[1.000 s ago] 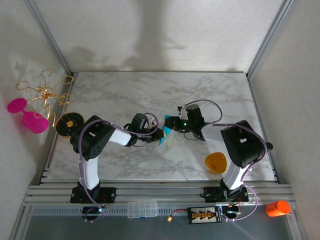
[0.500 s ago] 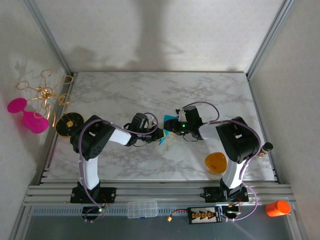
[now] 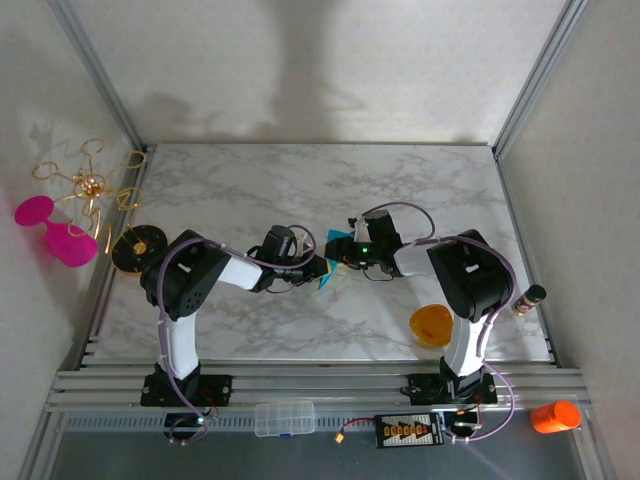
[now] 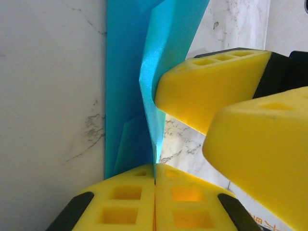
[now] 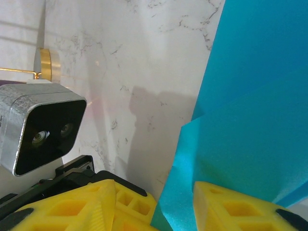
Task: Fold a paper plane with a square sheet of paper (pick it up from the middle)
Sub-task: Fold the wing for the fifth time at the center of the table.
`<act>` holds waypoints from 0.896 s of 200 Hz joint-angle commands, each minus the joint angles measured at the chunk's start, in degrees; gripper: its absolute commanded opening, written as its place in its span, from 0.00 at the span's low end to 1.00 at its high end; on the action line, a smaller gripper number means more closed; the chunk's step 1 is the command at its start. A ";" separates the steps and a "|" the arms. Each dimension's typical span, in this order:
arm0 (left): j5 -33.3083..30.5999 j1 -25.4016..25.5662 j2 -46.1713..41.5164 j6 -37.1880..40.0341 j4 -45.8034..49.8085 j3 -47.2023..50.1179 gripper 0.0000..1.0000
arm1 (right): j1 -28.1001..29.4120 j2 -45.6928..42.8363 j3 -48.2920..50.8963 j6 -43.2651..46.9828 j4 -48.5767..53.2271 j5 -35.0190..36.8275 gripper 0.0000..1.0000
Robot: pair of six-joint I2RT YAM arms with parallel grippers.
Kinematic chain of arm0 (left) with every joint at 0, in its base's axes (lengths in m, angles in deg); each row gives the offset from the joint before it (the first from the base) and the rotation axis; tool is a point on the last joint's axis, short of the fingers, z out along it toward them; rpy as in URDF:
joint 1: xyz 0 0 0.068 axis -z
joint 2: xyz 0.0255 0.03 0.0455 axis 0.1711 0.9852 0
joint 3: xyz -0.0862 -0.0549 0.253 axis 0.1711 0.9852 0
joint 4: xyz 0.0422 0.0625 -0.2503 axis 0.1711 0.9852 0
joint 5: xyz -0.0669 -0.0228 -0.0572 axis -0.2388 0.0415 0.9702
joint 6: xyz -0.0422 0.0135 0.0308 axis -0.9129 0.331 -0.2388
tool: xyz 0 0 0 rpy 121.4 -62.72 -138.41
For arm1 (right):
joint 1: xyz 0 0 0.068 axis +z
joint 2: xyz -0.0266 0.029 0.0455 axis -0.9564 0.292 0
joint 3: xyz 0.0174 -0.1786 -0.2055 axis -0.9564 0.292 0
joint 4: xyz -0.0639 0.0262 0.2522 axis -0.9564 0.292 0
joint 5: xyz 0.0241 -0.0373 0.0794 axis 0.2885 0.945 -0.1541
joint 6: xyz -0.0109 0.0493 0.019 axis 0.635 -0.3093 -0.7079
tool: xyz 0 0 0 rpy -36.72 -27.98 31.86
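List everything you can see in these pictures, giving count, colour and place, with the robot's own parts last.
paper: one, teal, folded, mid-table between the grippers
bowl: one, orange, on the table, near right
table: one, white-grey marble
wire stand: one, gold with pink discs, left of the table
disc: one, black and gold, by the table's left edge
box: one, clear, front rail
cup: one, orange, front right, off the table
left gripper: yellow fingers, shut on the paper
right gripper: yellow fingers, open, at the paper
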 commanded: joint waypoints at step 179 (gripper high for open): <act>-2.82 -0.79 -3.10 1.48 10.27 3.22 0.12 | 0.71 3.72 -4.81 1.89 13.76 6.02 0.43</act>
